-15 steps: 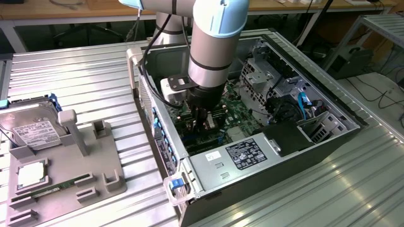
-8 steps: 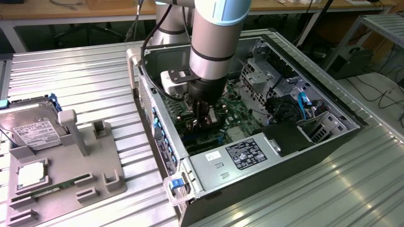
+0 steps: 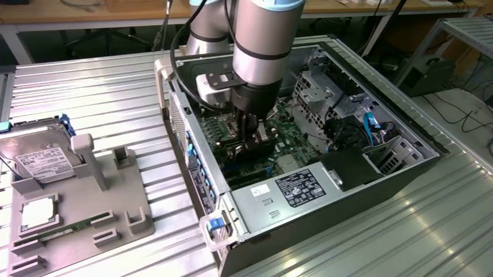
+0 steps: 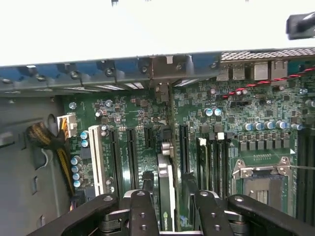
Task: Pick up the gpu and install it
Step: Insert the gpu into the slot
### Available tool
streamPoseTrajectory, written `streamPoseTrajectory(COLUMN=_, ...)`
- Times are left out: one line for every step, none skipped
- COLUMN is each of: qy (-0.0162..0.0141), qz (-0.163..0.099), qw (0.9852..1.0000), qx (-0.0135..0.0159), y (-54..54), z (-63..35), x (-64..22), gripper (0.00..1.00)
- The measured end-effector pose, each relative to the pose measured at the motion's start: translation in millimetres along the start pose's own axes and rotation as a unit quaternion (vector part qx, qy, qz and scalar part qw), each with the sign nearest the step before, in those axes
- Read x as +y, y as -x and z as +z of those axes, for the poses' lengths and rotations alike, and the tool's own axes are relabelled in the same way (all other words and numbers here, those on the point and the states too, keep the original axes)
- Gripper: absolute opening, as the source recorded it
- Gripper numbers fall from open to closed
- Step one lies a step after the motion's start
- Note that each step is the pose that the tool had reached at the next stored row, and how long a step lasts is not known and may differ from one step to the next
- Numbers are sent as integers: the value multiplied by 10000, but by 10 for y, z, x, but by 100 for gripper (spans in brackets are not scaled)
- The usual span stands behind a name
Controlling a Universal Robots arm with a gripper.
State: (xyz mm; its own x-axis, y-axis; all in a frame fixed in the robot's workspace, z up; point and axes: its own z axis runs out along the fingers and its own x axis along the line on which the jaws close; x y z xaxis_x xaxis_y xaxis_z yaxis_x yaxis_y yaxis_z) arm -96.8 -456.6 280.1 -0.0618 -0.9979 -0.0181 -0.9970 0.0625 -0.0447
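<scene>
Inside, gpu (image 4: 166, 189) (edge-on) between jaws

I work above a ribbed metal table (image 3: 100, 81). On it stands an open computer case (image 3: 254, 225), and beside it lies a grey parts holder (image 3: 77, 213).

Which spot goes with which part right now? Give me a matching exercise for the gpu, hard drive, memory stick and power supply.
Things:
1. gpu
2. hard drive
3. memory stick
4. power supply

Places:
A. lying flat in the grey holder, near its front edge
B. silvery box with a dark label at the near end of the computer case
C. edge-on in the gripper, over the motherboard slots
D. at the back of the grey holder, white label up

Pairs: 1-C, 2-D, 3-A, 4-B
</scene>
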Motion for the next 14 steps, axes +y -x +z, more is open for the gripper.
streamPoseTrajectory(qy=-3, qz=0, qw=10000, qx=0, y=1, z=-29, x=-1, gripper=37)
streamPoseTrajectory(qy=-8, qz=0, qw=10000, qx=0, y=1, z=-63, x=-2, gripper=37)
streamPoseTrajectory(qy=-10, qz=0, qw=10000, qx=0, y=2, z=-79, x=-4, gripper=37)
streamPoseTrajectory(qy=-11, qz=0, qw=10000, qx=-1, y=2, z=-79, x=-3, gripper=37)
streamPoseTrajectory(qy=-12, qz=0, qw=10000, qx=-1, y=2, z=-79, x=-3, gripper=37)
streamPoseTrajectory(qy=-12, qz=0, qw=10000, qx=-1, y=2, z=-79, x=-3, gripper=37)
streamPoseTrajectory(qy=-12, qz=0, qw=10000, qx=-1, y=2, z=-79, x=-3, gripper=35)
streamPoseTrajectory(qy=-12, qz=0, qw=10000, qx=-1, y=2, z=-80, x=-3, gripper=35)
streamPoseTrajectory(qy=-11, qz=0, qw=10000, qx=-1, y=2, z=-80, x=-3, gripper=29)
streamPoseTrajectory(qy=-11, qz=0, qw=10000, qx=-1, y=2, z=-80, x=-3, gripper=22)
streamPoseTrajectory(qy=-11, qz=0, qw=10000, qx=-1, y=2, z=-80, x=-3, gripper=22)
streamPoseTrajectory(qy=-11, qz=0, qw=10000, qx=-1, y=2, z=-80, x=-3, gripper=16)
streamPoseTrajectory(qy=-11, qz=0, qw=10000, qx=0, y=2, z=-80, x=-3, gripper=11)
streamPoseTrajectory(qy=-11, qz=0, qw=10000, qx=-1, y=2, z=-80, x=-3, gripper=11)
